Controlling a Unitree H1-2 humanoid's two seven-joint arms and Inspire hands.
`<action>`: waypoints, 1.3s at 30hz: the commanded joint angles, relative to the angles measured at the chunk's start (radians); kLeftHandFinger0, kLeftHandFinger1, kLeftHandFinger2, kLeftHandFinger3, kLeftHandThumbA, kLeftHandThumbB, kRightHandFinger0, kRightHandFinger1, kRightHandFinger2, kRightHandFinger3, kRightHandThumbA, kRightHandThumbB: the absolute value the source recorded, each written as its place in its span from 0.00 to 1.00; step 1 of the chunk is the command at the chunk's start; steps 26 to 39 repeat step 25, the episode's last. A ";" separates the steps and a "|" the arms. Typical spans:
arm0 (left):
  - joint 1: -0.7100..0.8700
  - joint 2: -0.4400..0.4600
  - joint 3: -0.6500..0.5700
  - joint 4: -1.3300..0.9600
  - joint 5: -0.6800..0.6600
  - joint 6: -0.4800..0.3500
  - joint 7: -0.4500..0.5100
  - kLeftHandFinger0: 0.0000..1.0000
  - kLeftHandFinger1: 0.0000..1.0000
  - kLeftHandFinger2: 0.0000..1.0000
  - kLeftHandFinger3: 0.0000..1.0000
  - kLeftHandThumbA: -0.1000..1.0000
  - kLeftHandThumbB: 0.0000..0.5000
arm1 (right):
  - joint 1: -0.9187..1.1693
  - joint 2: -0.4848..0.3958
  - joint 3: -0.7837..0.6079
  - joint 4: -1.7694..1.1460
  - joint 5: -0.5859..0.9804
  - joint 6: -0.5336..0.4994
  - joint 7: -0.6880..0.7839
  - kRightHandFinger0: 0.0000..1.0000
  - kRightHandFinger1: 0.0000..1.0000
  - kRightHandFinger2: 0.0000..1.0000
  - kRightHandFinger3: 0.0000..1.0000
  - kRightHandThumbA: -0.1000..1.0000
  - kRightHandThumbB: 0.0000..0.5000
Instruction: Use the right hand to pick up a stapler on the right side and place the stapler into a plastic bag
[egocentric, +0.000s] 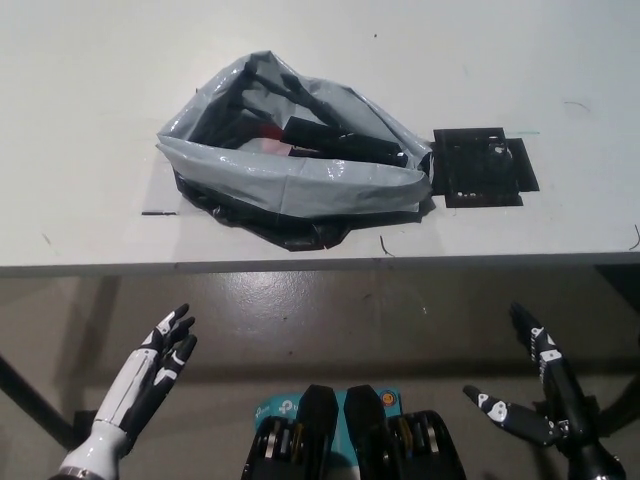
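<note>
Plastic bag beside black square patch

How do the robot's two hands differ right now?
The left hand is white with black markings; the right hand is black with white patches. The left hand's fingers lie close together, while the right hand's are spread wide, one jutting sideways. Both are open, hold nothing, and hang below the table edge, away from the plastic bag.
</note>
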 joint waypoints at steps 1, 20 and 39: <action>0.006 0.004 0.009 -0.025 -0.004 -0.032 0.019 1.00 1.00 1.00 1.00 0.92 0.21 | -0.003 -0.006 0.003 -0.006 -0.001 -0.060 -0.011 1.00 1.00 1.00 1.00 0.84 0.46; 0.036 -0.005 0.008 -0.042 -0.001 -0.033 0.024 1.00 1.00 1.00 1.00 0.89 0.16 | 0.011 -0.017 0.020 -0.024 -0.043 -0.049 -0.013 1.00 1.00 1.00 1.00 0.77 0.45; 0.037 -0.007 0.004 -0.031 -0.007 -0.052 0.020 1.00 1.00 1.00 1.00 0.86 0.13 | 0.013 -0.020 0.021 -0.022 -0.060 -0.046 -0.021 1.00 1.00 1.00 1.00 0.79 0.51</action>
